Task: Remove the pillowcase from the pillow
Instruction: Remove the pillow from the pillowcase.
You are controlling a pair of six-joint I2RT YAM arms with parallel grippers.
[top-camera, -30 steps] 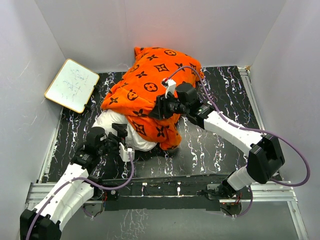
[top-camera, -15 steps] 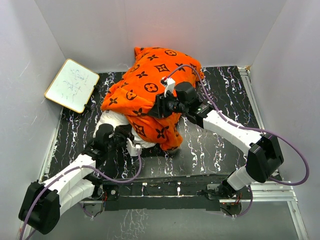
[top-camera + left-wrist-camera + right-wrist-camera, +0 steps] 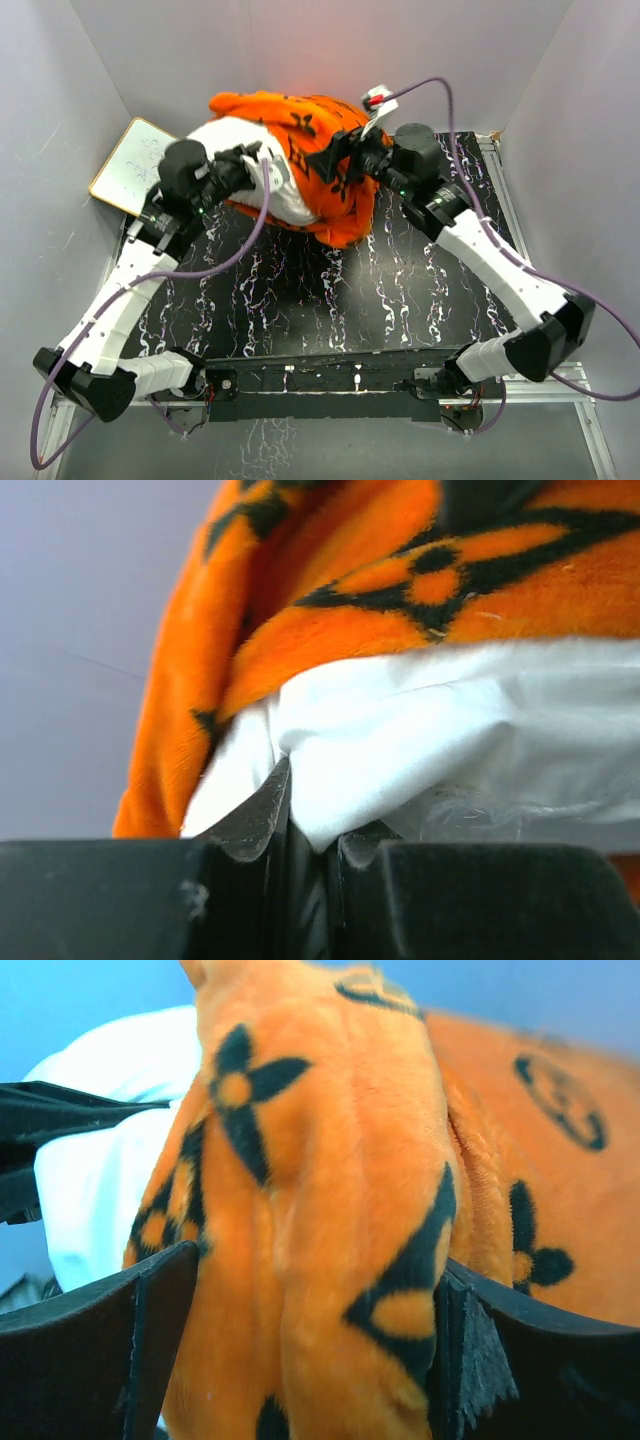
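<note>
At the back of the table (image 3: 400, 290), I see the plush orange, black-patterned pillowcase (image 3: 330, 200) bunched over the raised white pillow (image 3: 232, 135), left gripper (image 3: 308, 825) pinching pillow cloth, right gripper (image 3: 315, 1310) spread wide around an orange fold.

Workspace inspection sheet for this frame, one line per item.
Surface: black marbled tabletop, its back part under the bundle.
Job's things: pillow has its white end bare; pillowcase covers the rest.
Clutter: whiteboard at the back-left corner.
Grippers: left gripper shut on the pillow; right gripper has its jaws wide around a pillowcase fold, grip unclear.
Cables: purple cable on each arm; the right one arcs above the pillowcase.
Surroundings: plain walls on three sides.
</note>
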